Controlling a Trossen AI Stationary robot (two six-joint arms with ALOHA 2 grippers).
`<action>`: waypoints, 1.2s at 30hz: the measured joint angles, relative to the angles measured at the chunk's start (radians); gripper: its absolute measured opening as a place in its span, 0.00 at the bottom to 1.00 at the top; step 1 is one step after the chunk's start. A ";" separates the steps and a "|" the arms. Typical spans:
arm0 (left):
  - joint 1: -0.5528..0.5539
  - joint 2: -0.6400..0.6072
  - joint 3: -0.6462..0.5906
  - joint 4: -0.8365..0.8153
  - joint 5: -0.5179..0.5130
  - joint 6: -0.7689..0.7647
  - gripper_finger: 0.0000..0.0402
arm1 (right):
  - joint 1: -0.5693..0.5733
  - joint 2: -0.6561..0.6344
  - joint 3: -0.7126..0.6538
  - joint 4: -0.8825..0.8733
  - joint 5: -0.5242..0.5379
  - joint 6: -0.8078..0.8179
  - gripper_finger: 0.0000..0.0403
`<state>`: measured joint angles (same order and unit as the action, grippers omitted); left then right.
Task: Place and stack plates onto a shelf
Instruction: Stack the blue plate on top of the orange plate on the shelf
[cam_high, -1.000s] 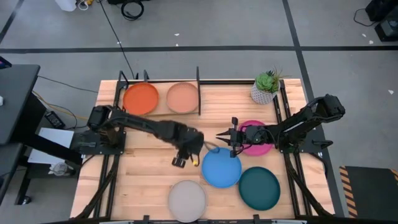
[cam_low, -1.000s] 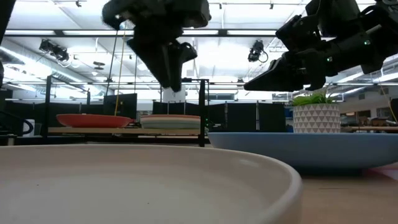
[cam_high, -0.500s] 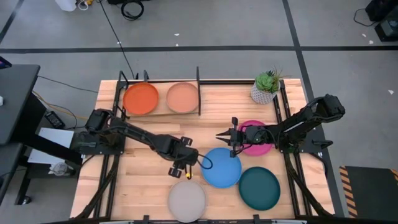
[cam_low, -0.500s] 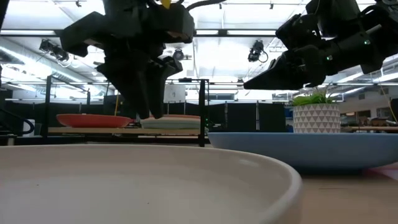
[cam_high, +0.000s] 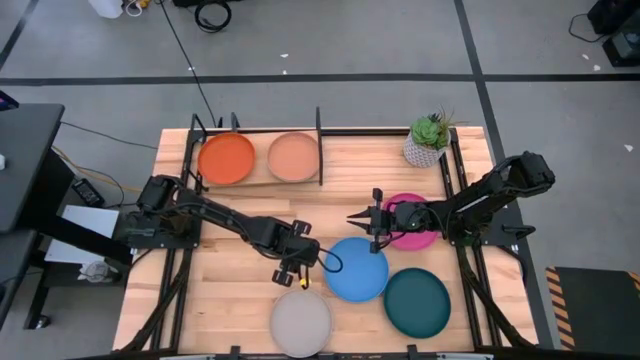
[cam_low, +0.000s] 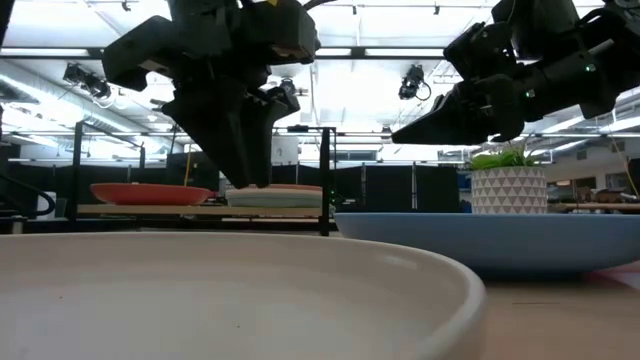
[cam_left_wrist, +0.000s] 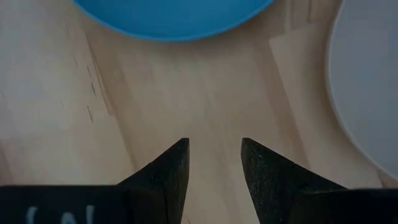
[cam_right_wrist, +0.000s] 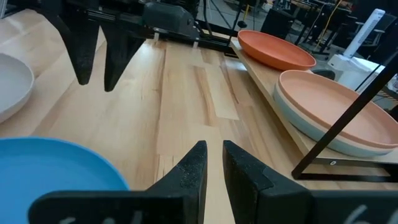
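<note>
Pale wood ran bare between your two arms from above: open surface (cam_high: 240, 290) lay on the left half, while the bright blue plate (cam_high: 356, 270), dark teal plate (cam_high: 417, 302) and grey-white plate (cam_high: 301, 322) crowded the near edge. The magenta plate (cam_high: 418, 222) sat under the right arm. On the shelf (cam_high: 255, 183) at the far edge, the orange plate (cam_high: 226, 158) and the peach plate (cam_high: 293, 156) lay side by side, left of the black divider (cam_high: 319, 146). A potted plant (cam_high: 428, 140) stood at the far right. Your left claw (cam_high: 291, 277) hung between the bright blue and grey-white plates; your right claw (cam_high: 362, 220) pointed left, just beyond the bright blue plate.

From surface height, the grey-white plate's rim (cam_low: 250, 290) filled the foreground, and the left claw (cam_low: 243, 150) pointed straight down, clear of it.

Your left wrist camera showed the claw (cam_left_wrist: 214, 163) parted a little, holding nothing, over bare wood, with the bright blue rim (cam_left_wrist: 174, 18) and grey-white rim (cam_left_wrist: 367, 93) on either side.

Your right wrist camera showed its claw (cam_right_wrist: 213, 163) nearly closed and empty, with the peach plate (cam_right_wrist: 336, 106) resting on a paler plate (cam_right_wrist: 292, 115).
</note>
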<state>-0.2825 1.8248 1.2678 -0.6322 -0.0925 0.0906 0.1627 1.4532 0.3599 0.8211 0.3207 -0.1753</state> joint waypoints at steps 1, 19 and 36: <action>0.000 0.000 0.000 0.009 0.000 0.009 0.38 | 0.000 0.000 0.000 0.000 0.000 0.000 0.14; 0.000 0.111 0.002 0.301 0.044 0.592 0.38 | 0.000 0.000 0.000 0.008 0.075 -0.037 0.14; 0.000 0.193 0.001 0.377 0.045 0.797 0.28 | 0.000 0.000 0.000 0.005 0.071 -0.037 0.14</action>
<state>-0.2825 2.0182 1.2690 -0.2554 -0.0477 0.8873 0.1627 1.4532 0.3599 0.8264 0.3916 -0.2127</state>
